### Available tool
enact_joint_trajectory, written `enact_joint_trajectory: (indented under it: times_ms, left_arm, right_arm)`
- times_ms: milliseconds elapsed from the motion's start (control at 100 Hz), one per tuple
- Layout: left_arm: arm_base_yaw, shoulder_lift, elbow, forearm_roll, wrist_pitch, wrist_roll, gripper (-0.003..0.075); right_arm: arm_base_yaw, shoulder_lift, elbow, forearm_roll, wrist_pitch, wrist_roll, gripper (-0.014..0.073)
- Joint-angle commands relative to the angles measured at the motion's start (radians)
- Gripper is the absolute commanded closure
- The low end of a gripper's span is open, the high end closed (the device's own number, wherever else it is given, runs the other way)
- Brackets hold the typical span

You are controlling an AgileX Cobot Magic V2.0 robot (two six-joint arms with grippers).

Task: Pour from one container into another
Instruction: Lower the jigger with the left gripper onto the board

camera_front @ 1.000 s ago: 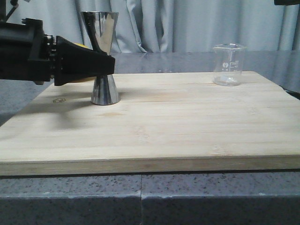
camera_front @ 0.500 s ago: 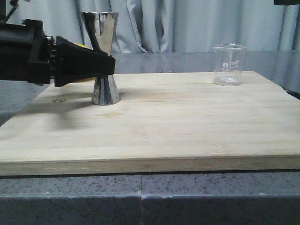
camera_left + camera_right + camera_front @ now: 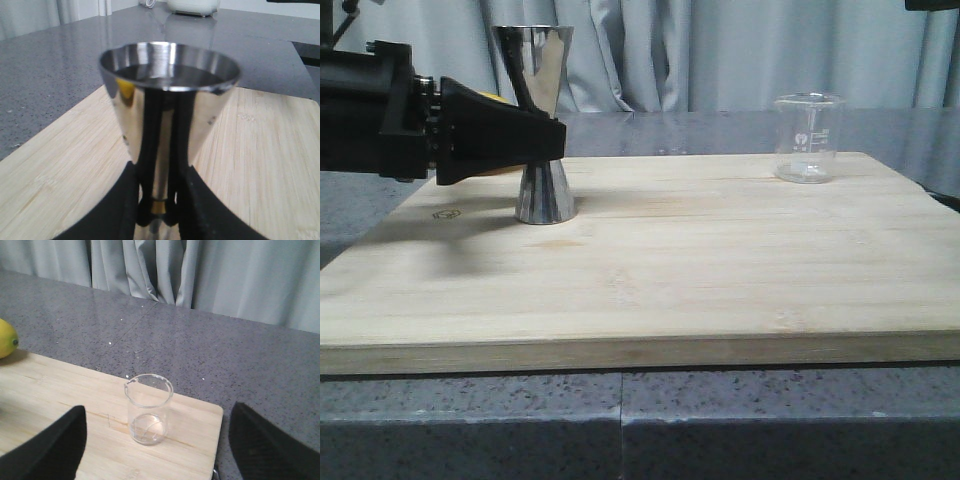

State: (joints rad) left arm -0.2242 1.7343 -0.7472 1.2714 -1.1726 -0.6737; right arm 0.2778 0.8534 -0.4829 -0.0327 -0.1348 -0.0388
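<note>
The steel jigger (image 3: 542,120) stands upright on the left of the bamboo board (image 3: 700,270). My left gripper (image 3: 556,140) reaches in from the left and is shut on its waist. In the left wrist view the jigger (image 3: 167,105) fills the frame, with the gold band down between the two black fingers of the left gripper (image 3: 159,205). The clear glass beaker (image 3: 809,137) stands at the board's far right corner. The right wrist view looks down on the beaker (image 3: 148,409), which stands apart from and beyond the wide-open right gripper (image 3: 158,410). The beaker looks nearly empty.
A yellow lemon (image 3: 6,337) lies at the board's far edge, and a sliver of it shows behind the left gripper in the front view. A grey speckled counter (image 3: 620,420) surrounds the board. Grey curtains (image 3: 720,50) hang behind.
</note>
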Motion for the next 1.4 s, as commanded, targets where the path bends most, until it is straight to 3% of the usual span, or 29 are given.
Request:
enact_joint_trajectory:
  times_ms: [0,530,910,1390]
  left_arm:
    - [0.001,-0.032,-0.021,-0.035,-0.186,0.0,0.0621]
    - [0.001,-0.032,-0.021,-0.033,-0.186,0.0,0.0488]
    - [0.001,-0.032,-0.021,-0.033,-0.186,0.0,0.0344]
    - [0.006,-0.062,-0.021,-0.013,-0.185,-0.006,0.0339]
  right_arm:
    - [-0.005,-0.013,-0.024,0.0,-0.089,-0.001,0.0092]
    - [-0.005,-0.013,-0.024,0.0,-0.095,-0.001,0.0092]
    - [-0.005,-0.013,-0.024,0.0,-0.095,-0.001,0.0092]
    - [-0.005,-0.013,-0.024,0.0,-0.104,-0.001,0.0092]
